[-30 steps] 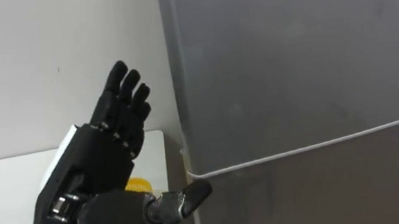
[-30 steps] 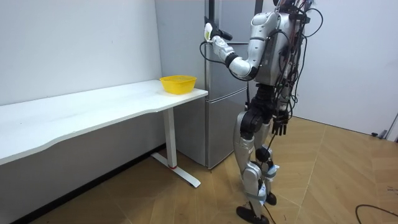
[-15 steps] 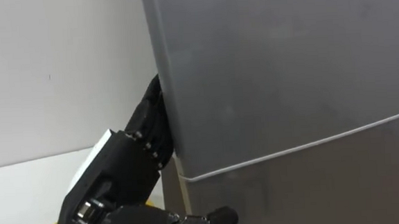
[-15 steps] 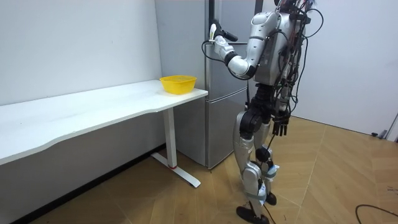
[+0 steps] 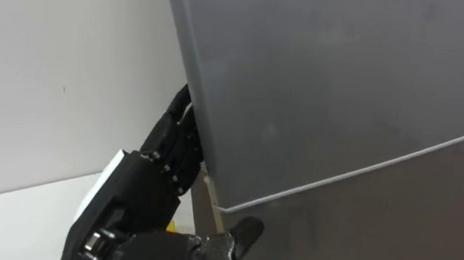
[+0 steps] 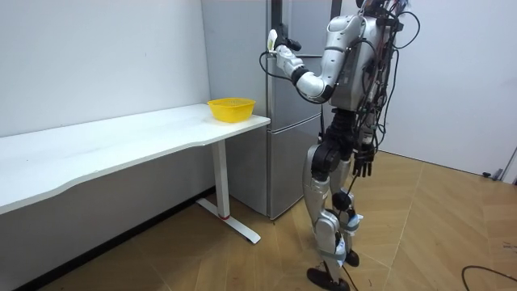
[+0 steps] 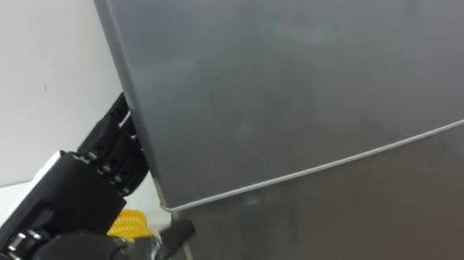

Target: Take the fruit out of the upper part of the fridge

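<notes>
White table (image 6: pixel 121 141) along the wall, yellow bowl (image 6: pixel 232 108) on its far end just left of the room view's centre, next to the fridge (image 6: pixel 287 162), wooden floor (image 6: pixel 444 234) beneath.

1. Long white table (image 6: pixel 121 137): in the room view, runs from 8 o'clock toward the centre, set against the wall.
2. White table leg (image 6: pixel 221 182): flat foot on the floor, under the table's end near the centre, at 7 o'clock.
3. Yellow bowl (image 6: pixel 231 108): stands on that table end, at 11 o'clock.
4. White wall (image 6: pixel 97 56): 10 o'clock.
5. Wooden floor (image 6: pixel 436 234): 5 o'clock.
</notes>
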Motion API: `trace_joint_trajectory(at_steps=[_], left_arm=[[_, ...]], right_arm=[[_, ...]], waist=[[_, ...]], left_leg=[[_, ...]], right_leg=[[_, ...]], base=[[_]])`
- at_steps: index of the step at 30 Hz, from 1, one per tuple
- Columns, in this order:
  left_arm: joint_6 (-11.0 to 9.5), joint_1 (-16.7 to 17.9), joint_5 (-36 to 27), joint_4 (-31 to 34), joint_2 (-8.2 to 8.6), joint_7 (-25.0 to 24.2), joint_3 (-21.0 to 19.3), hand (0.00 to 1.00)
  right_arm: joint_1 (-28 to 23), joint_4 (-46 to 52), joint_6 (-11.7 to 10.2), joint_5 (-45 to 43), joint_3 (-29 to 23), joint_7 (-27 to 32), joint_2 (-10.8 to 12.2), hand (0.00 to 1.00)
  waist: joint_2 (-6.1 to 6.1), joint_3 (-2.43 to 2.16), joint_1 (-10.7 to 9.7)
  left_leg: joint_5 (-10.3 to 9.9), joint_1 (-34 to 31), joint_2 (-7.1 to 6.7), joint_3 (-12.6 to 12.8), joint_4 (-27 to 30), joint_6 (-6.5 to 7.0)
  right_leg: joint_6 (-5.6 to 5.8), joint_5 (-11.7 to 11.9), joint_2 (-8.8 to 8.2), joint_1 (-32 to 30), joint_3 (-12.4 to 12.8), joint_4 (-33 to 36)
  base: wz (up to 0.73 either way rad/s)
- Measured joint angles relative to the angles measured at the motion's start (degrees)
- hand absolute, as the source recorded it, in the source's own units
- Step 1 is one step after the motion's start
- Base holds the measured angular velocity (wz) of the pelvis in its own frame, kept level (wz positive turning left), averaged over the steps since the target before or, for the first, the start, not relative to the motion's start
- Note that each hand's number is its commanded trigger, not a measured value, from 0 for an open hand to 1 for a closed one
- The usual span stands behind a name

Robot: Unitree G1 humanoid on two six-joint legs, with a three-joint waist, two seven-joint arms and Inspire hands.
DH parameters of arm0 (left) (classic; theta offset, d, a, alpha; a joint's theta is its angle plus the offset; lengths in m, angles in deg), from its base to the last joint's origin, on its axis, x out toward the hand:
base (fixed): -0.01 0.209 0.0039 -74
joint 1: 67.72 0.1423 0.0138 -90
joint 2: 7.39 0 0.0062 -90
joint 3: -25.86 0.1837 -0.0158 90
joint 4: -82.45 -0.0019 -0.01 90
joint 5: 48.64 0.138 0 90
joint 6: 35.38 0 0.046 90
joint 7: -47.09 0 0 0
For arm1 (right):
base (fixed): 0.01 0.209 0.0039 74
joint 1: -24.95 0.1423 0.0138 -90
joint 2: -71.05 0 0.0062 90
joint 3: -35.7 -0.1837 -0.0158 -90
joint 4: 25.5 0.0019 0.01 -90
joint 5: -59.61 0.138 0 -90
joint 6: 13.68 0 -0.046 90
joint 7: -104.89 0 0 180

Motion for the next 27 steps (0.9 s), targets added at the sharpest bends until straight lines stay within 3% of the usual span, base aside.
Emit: trace_joint_trajectory(at_steps=[1, 18, 27], left_arm=[[-0.10, 0.00, -0.14, 0.00, 0.12, -0.05, 0.14, 0.00], [0.29, 0.02, -2.25, 0.07, -0.15, -1.22, 2.36, 0.00], [0.27, -0.01, -8.36, 0.45, -0.25, -2.82, 3.73, 0.00]], right_arm=[[0.10, 0.01, 0.01, 0.00, 0.00, 0.02, 0.00, 0.00], [0.20, 0.01, 0.00, -0.28, 0.23, 0.04, 0.06, 0.00], [0.49, 0.00, -0.08, -0.36, 2.49, 0.03, 0.13, 0.00]], waist=[[0.00, 0.00, 0.00], [0.03, 0.04, -0.01], [0.09, -0.02, -0.09]], left_leg=[[0.00, 0.01, -0.02, 0.00, 0.00, 0.00], [0.00, -0.49, -0.06, -0.02, 0.09, 0.00], [0.00, -0.86, 0.01, -0.40, 0.08, 0.00]], right_leg=[[0.01, 0.00, -0.03, 0.04, -0.02, -0.01], [0.21, 0.23, -0.04, -0.13, -0.19, -0.83], [0.12, 0.46, -0.01, -0.15, -0.42, -0.91]], base=[[0.00], [0.00], [0.01]])
